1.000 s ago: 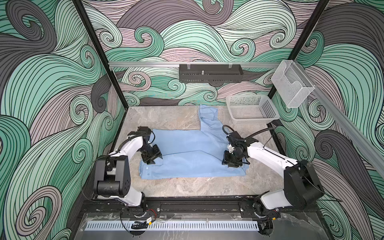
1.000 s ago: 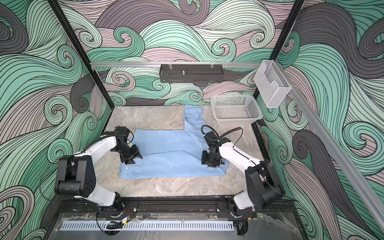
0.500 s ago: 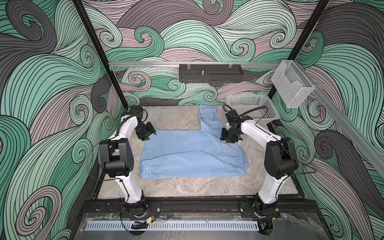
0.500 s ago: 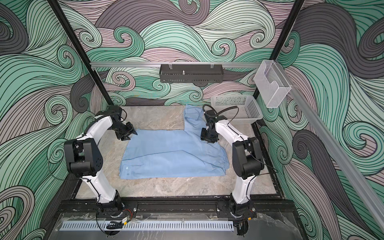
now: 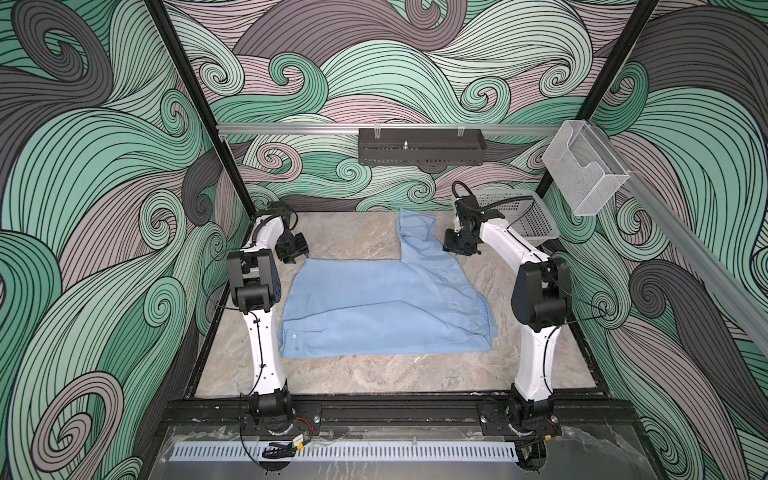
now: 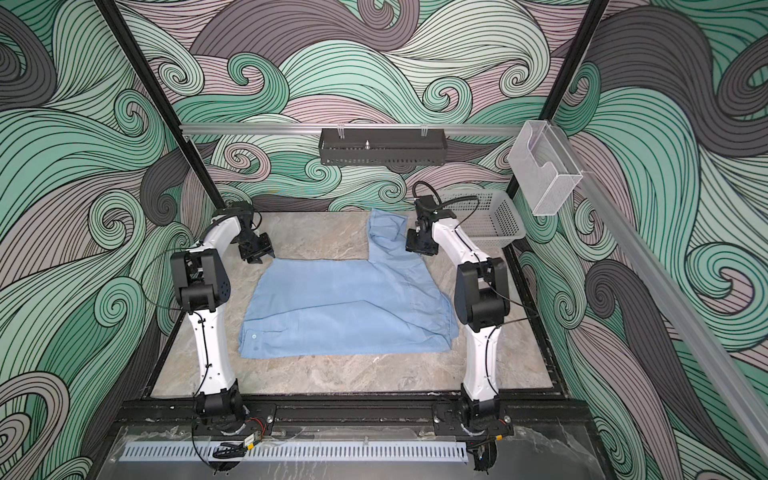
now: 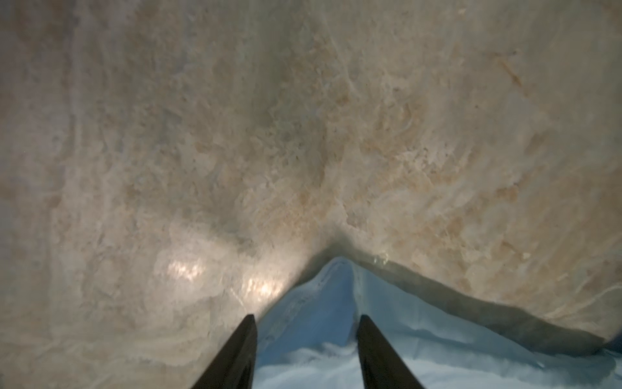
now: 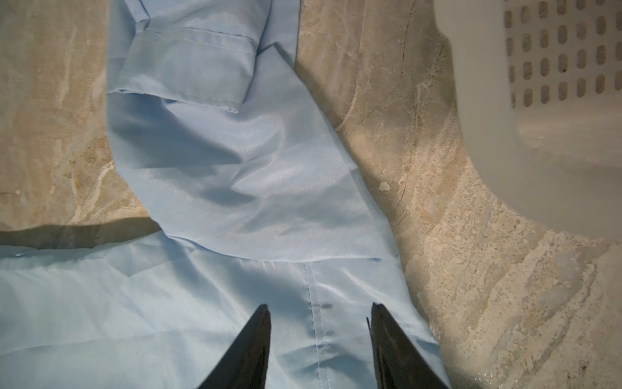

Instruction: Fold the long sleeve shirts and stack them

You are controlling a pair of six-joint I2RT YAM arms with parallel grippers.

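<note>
Your light blue shirt [image 5: 386, 307] lies spread flat in the middle of the marble-look table [image 5: 345, 232], between the two arms. One sleeve [image 5: 415, 228] runs out toward the back wall, near the perforated basket [image 5: 536, 224] but apart from it.

Treat the shirt as thin, light, limp woven cloth. It will not hold a shape, and it sags from whatever point you lift. A single layer probably slips easily over the layer below and over the smooth table. Expect a lifted edge to drag the rest askew unless both ends rise together.

Your left pincer [image 5: 292, 254] hangs at the shirt's far left corner. In the left wrist view its jaws stand apart with the pointed corner of cloth lying between them, nothing pinched. Your right pincer [image 5: 457, 250] hovers where the sleeve meets the body, jaws likewise apart and empty.

The best holds, I judge, are the stitched parts:
- the hemmed corner under the left pincer
- the stitched seam [image 8: 314, 303] under the right pincer
- the doubled cuff [image 8: 188, 64] at the sleeve's end

These are thicker and less likely to slide out of a grip. Pinch low, and take only the layers you mean to move.
</note>
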